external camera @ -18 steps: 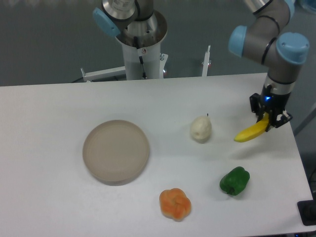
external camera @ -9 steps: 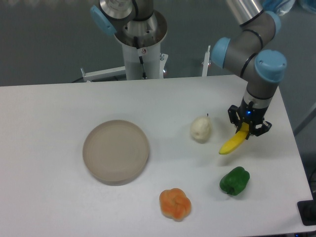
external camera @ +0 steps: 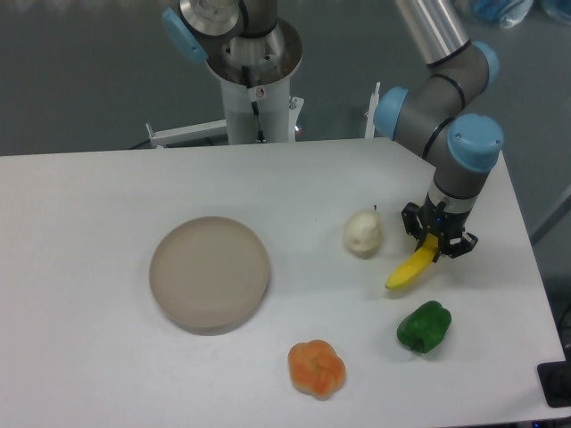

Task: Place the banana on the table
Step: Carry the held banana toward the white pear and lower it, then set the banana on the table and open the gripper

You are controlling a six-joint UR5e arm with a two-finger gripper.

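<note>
The fingers (external camera: 436, 244) are clamped on the upper end of the banana (external camera: 411, 269), which slants down and away to their left in the picture, its lower tip close to the white surface (external camera: 107, 196); whether that tip touches cannot be told. Compared with half a second ago, the fingers and the fruit have shifted a little further left and down in the view, and compared with a full second ago they have come well in from the right edge of the surface, where the banana hung nearly level; it now tilts more steeply.

Just to the left of the fingers, apart from the banana's tip, stands the pale pear (external camera: 363, 233), unmoved. Below the fingers, nearer the camera, lies the green pepper (external camera: 424, 326), near the banana's lower end but not touching it, also where it was. Further out, below and left, sits the orange lobed fruit (external camera: 317, 367), and well away to the left rests the round beige plate (external camera: 209, 273); neither has changed place. Above the fingers the arm's grey links and blue joint caps (external camera: 473, 143) now lean further over the surface than before.
</note>
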